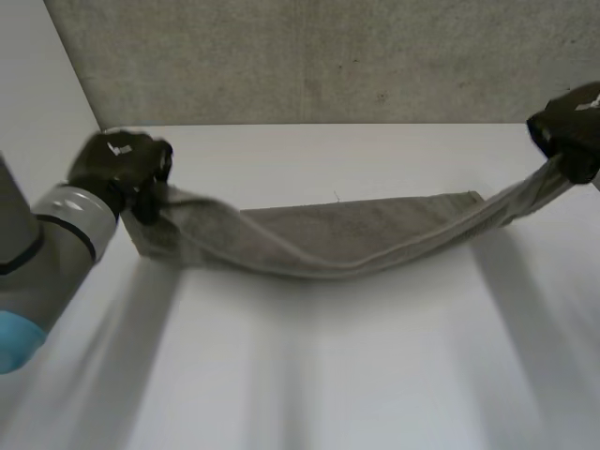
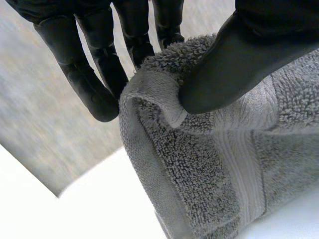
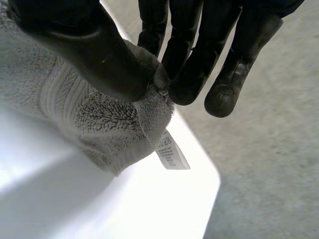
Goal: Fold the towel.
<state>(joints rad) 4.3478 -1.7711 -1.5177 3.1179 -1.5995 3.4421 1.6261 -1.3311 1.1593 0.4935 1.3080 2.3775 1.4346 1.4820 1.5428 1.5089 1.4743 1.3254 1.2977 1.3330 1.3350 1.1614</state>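
Note:
A grey towel (image 1: 347, 239) hangs stretched between my two hands, sagging in the middle over the white table (image 1: 328, 375). My left hand (image 1: 120, 164) holds its left end above the table's left side. In the left wrist view the thumb (image 2: 234, 64) pinches a towel corner (image 2: 199, 164) against the fingers (image 2: 99, 74). My right hand (image 1: 569, 127) holds the other end at the far right. In the right wrist view the thumb (image 3: 94, 50) and fingers (image 3: 189, 64) pinch a corner of the towel (image 3: 99, 119), where a white label (image 3: 171, 152) hangs down.
Grey floor shows beyond the table's far edge. The table's corner (image 3: 209, 184) lies below my right hand, with grey floor (image 3: 269, 164) beyond it.

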